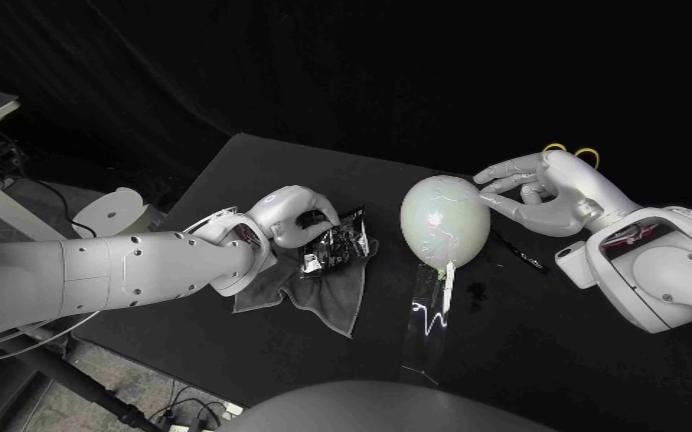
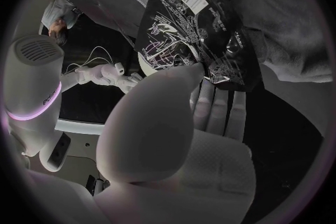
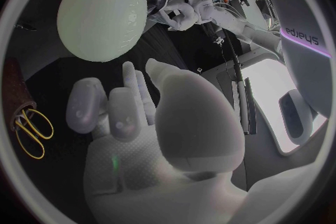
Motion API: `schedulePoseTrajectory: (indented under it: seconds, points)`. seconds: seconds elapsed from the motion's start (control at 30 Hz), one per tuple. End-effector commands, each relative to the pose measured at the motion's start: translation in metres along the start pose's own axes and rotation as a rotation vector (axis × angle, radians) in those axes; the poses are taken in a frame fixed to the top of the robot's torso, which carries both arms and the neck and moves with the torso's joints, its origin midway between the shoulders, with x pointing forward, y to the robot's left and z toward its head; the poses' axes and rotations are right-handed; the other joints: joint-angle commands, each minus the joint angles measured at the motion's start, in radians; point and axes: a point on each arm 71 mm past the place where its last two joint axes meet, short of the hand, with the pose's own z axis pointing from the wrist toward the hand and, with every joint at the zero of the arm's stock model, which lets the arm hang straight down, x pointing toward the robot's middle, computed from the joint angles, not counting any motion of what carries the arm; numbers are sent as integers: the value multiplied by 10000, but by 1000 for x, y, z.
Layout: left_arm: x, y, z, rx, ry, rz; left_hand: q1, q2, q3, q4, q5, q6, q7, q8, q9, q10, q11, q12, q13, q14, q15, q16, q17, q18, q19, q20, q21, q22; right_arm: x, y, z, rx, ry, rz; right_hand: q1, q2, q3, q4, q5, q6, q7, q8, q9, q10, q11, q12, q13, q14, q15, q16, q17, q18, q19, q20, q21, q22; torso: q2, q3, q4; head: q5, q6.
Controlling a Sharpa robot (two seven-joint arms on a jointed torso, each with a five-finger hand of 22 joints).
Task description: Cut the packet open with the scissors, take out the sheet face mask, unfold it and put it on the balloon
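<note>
A black packet [image 1: 336, 246] with white drawings is held up over a grey cloth [image 1: 329, 297]. My left hand [image 1: 294, 214] holds the packet [image 2: 187, 28] at one edge, its thumb on top and its fingers [image 2: 218, 109] beneath. A pale balloon [image 1: 444, 219] stands upright on a clear stand [image 1: 433, 304] at mid-table. My right hand [image 1: 544, 190] hovers just right of the balloon [image 3: 101, 8], fingers loosely bent and holding nothing. Yellow-handled scissors [image 1: 574, 153] lie behind that hand, seen also as scissors [image 3: 31, 132] in the right wrist view.
A thin black object [image 1: 521, 251] lies on the table between the balloon and my right arm. The table's left edge runs close behind my left arm, with a white round object [image 1: 116, 210] beyond it.
</note>
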Motion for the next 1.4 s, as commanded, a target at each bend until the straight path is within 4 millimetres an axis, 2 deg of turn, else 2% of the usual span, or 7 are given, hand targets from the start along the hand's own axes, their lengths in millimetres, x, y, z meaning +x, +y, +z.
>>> schedulePoseTrajectory:
  seconds: [0.03,0.7,0.8,1.03,1.13,1.3,1.4]
  points:
    - [-7,-6,3,382,-525,-633,-97,5,75,-9,30,-71,23,79,695,-5,-6,-41,-11,-8,78,-72,-18,-132,-108,7,-50,-13,0,1,1,-143,-43,-47,-116,-4,60,-7,-69,20,66,49,11,47,16,45,12,-50,-3,-18,13,-31,-83,19,-9,300,-1,-1,1,-9,52]
    - [-30,-11,23,-40,-1801,-3138,-436,104,337,-273,29,-274,139,170,868,-29,11,-28,-5,-8,94,-144,-26,-180,49,3,-32,15,6,2,11,539,-2,1188,31,279,401,-209,-97,163,-60,144,79,551,-143,229,98,6,-120,106,203,-70,39,-54,219,473,-11,-10,0,-363,621]
    - [-34,-13,29,-36,-2071,-3385,-625,260,294,-501,28,-424,185,260,1031,328,-49,26,14,326,10,8,61,27,1278,-50,385,198,6,2,15,808,-12,1726,19,392,536,-325,-87,271,-158,211,129,962,-268,395,207,65,-220,219,380,-101,132,-141,375,585,-3,-7,-2,-432,777]
    - [-40,-14,37,-258,-1745,-3229,-685,348,270,-821,35,-548,195,319,1179,576,-98,1,9,585,-69,133,136,178,1493,-81,575,275,7,6,19,906,76,1979,0,399,570,-369,-80,292,-179,225,144,1019,-293,407,233,64,-245,220,363,-104,137,-169,387,599,6,12,4,-512,777]
    - [-37,-12,38,-568,-1253,-3054,-721,46,56,-1211,28,-759,346,183,1161,412,-23,-62,-13,1014,-167,390,258,329,1793,-170,881,426,7,7,19,866,114,1903,-12,385,567,-375,-82,290,-179,225,145,1022,-294,406,237,64,-248,221,364,-105,138,-173,390,602,-18,21,-2,-509,717]
    - [-31,-11,37,-1158,-451,-2598,-1856,-1111,-875,-935,47,-1745,506,-505,853,210,66,29,31,1780,-281,944,541,534,2262,-149,1197,550,7,8,17,778,158,1732,-58,340,557,-394,-87,281,-178,222,150,1032,-296,398,249,60,-254,216,342,-103,129,-186,380,600,-21,12,-10,-494,650]
    - [-26,-11,32,-1621,149,-2161,-2348,-1220,-2180,-978,39,-1872,474,-716,737,262,-7,75,58,2195,-430,1543,914,545,2740,-263,1470,636,6,9,15,735,179,1633,-101,303,549,-405,-90,261,-174,212,151,1032,-293,388,257,54,-256,209,319,-101,118,-194,366,595,-22,21,-8,-467,584]
